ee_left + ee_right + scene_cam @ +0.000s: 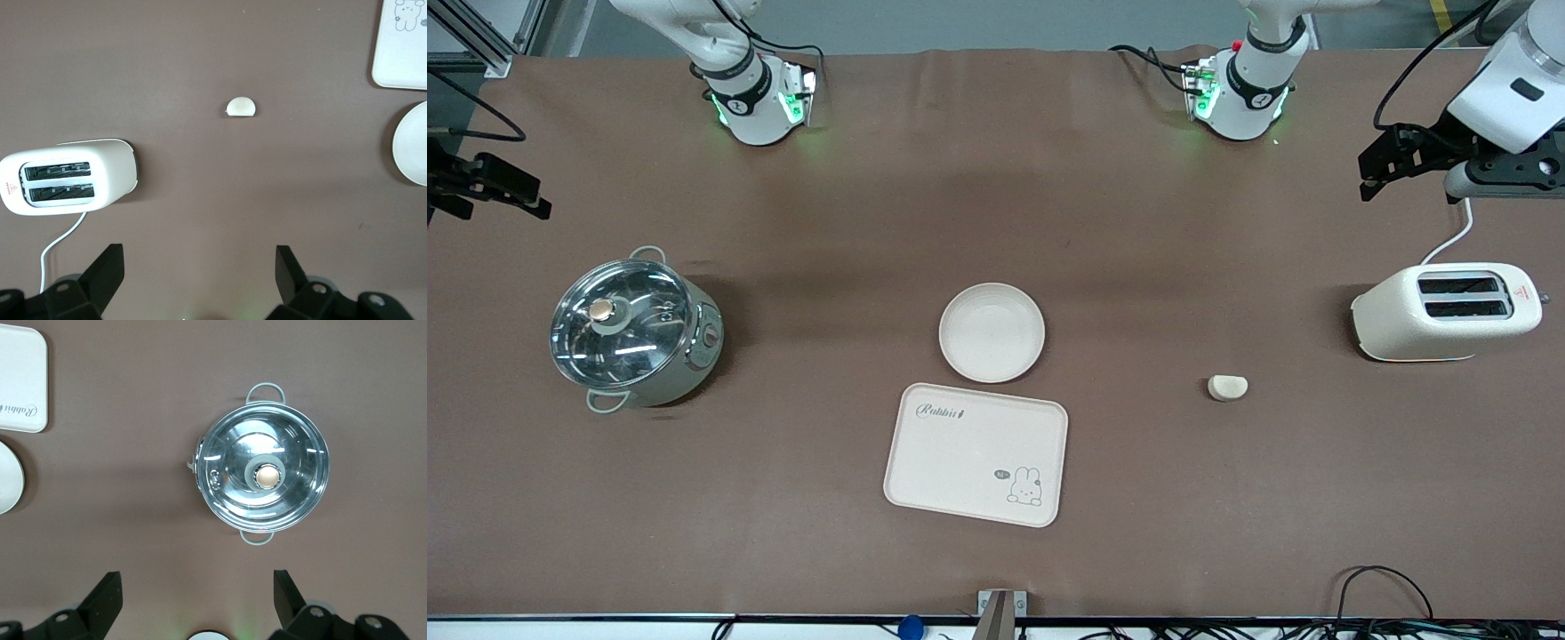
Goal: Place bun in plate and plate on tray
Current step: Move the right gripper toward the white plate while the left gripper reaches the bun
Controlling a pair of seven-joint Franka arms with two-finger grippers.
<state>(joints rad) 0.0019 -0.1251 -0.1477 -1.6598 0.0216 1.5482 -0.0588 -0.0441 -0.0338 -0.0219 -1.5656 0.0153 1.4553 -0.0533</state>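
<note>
Bun (1227, 388) sits right of centre in the front view — the left arm's side. Left gripper (1392, 164), spread wide and empty at upper right, is nearer; right gripper (193, 603) moves, also spread — plate (991, 332) just short of tray (976, 453).

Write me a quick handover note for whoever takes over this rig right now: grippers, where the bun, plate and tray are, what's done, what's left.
Left gripper: open, holding nothing, raised over the table near the toaster; arm waits.
Right gripper: open, holding nothing, raised near the lidded pot; arm moving.
Bun: on the table between plate and toaster.
Plate: on the table, just farther from the front camera than the tray; nothing on either.
Done: nothing.
Left: bun into plate, plate onto tray.
</note>
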